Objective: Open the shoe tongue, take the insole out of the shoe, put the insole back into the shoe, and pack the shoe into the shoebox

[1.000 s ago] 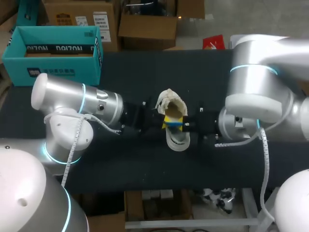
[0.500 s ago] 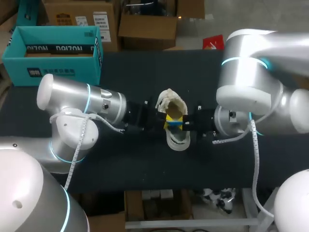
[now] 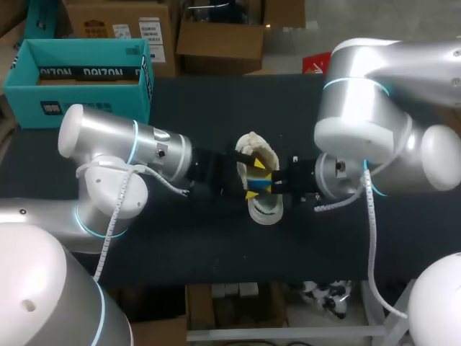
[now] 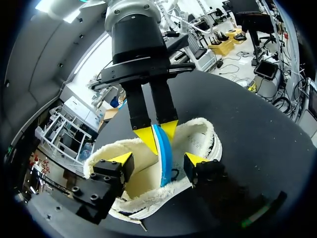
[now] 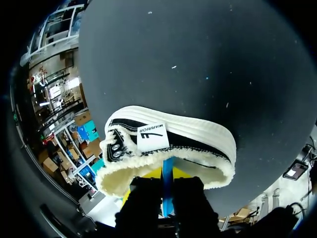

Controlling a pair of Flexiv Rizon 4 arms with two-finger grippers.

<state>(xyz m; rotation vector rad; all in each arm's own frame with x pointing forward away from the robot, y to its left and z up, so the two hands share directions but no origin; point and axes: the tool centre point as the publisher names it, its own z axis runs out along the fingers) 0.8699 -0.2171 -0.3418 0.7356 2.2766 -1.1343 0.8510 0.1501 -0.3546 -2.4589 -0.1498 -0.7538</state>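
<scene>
A fleece-lined shoe (image 3: 263,210) lies in the middle of the black table (image 3: 180,238), between my two arms. In the right wrist view its black side and white sole (image 5: 198,131) show. The insole (image 4: 163,158), blue with a white side, stands on edge in the shoe's opening. My right gripper (image 3: 269,184) is shut on the insole's edge (image 5: 167,181), its yellow tips (image 4: 148,140) pinching it from both sides. My left gripper (image 4: 158,161) is open at the shoe's mouth, one finger on each side of the insole and apart from it.
An open teal shoebox (image 3: 43,108) stands at the table's back left, well away from the shoe. Bare black table surface lies in front of the shoe and to both sides of it.
My left gripper has opened and let go of the insole. My right gripper still holds it, and the right arm has shifted a little to the left.
</scene>
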